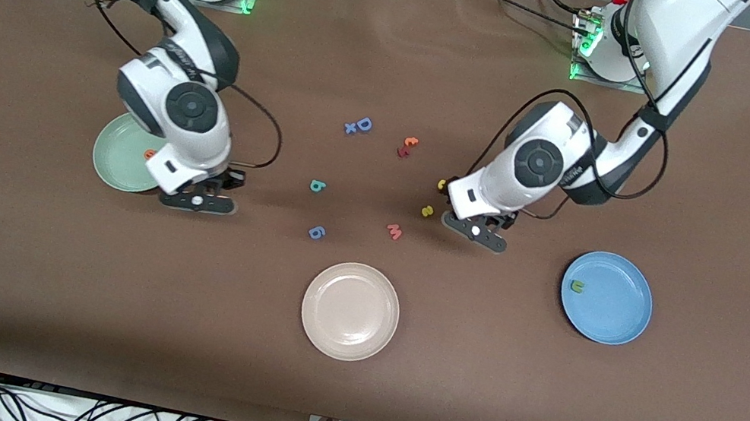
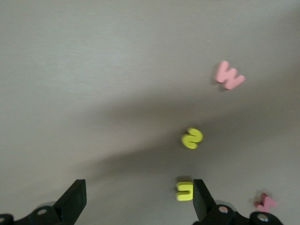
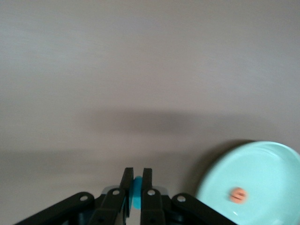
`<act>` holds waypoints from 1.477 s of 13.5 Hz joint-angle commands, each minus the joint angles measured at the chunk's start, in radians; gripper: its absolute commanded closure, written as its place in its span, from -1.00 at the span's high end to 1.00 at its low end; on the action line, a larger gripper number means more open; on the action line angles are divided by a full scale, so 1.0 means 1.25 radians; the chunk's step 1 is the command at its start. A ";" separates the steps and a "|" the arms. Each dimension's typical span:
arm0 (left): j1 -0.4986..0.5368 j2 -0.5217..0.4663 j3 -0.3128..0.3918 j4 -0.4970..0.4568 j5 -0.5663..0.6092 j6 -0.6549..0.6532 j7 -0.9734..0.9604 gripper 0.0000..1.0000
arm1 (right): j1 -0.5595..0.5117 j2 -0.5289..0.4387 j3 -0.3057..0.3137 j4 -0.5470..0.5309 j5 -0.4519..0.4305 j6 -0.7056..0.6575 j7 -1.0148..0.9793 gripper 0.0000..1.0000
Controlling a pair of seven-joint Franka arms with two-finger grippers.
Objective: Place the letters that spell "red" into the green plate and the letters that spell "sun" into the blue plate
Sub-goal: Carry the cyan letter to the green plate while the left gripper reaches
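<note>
My right gripper [image 1: 199,199] is shut on a thin teal letter [image 3: 137,190], the r, and hangs just beside the rim of the green plate [image 1: 114,157]. An orange e [image 1: 149,154] lies in that plate [image 3: 262,173], and shows there in the right wrist view too [image 3: 239,195]. My left gripper [image 1: 475,232] is open above the table. The yellow u [image 2: 184,191] lies just inside one fingertip [image 2: 200,194] and the yellow s [image 2: 192,138] a little farther off. The blue plate [image 1: 615,315] holds the olive-green n [image 1: 576,285]. A teal d [image 1: 317,186] lies mid-table.
A cream plate [image 1: 347,329] sits nearest the front camera. A pink w [image 1: 394,231], a periwinkle 6-shaped letter [image 1: 316,232], a blue capital D [image 1: 363,123] and an orange and red letter pair [image 1: 408,145] are scattered mid-table.
</note>
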 commanded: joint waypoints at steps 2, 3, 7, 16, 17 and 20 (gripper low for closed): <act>-0.034 -0.027 0.005 -0.090 0.024 0.108 -0.044 1.00 | -0.116 0.007 0.033 -0.012 0.012 -0.048 -0.079 -1.00; -0.045 -0.028 0.005 -0.105 0.024 0.122 -0.045 1.00 | -0.132 0.007 0.033 -0.015 0.012 -0.054 -0.091 -1.00; -0.051 -0.017 0.005 -0.121 0.073 0.125 -0.058 1.00 | -0.189 0.012 0.030 -0.027 0.014 -0.071 -0.128 -1.00; -0.096 0.011 0.005 -0.135 0.137 0.188 -0.157 1.00 | -0.232 0.037 -0.005 -0.106 0.020 -0.017 -0.117 -1.00; -0.096 0.014 0.003 -0.136 0.153 0.191 -0.157 1.00 | -0.232 0.038 -0.005 -0.109 0.021 -0.017 -0.117 -1.00; -0.094 0.029 0.003 -0.136 0.203 0.192 -0.180 1.00 | -0.232 0.037 -0.006 -0.113 0.021 -0.017 -0.116 -0.35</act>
